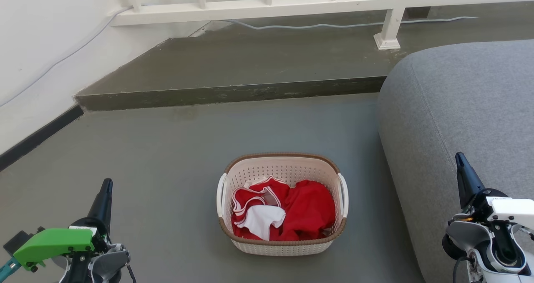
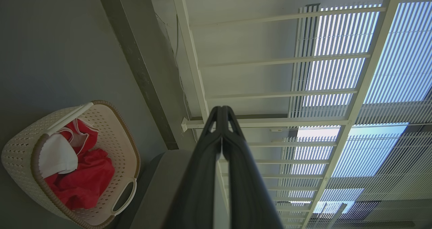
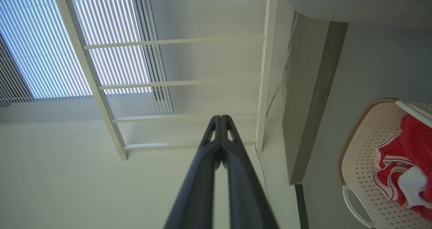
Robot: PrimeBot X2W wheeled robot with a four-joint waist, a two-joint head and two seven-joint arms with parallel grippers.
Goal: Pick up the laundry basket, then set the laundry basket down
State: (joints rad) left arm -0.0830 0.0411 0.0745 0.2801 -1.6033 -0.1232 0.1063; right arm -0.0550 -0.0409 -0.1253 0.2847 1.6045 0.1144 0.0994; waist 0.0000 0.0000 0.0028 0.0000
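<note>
Both grippers are pressed closed and empty: left gripper, right gripper. Between them and ahead sits the cream perforated plastic laundry basket with brown rim, holding red and white clothes. Lifting by one white side handle could tip it, spilling them.

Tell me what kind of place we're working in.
Likely a home living area: a grey sofa beside the laundry basket of red clothes on the floor, white railing behind.

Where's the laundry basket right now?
In the head view, the laundry basket sits on the grey floor at lower centre, between the left gripper and right gripper, with the grey sofa just to its right.
</note>
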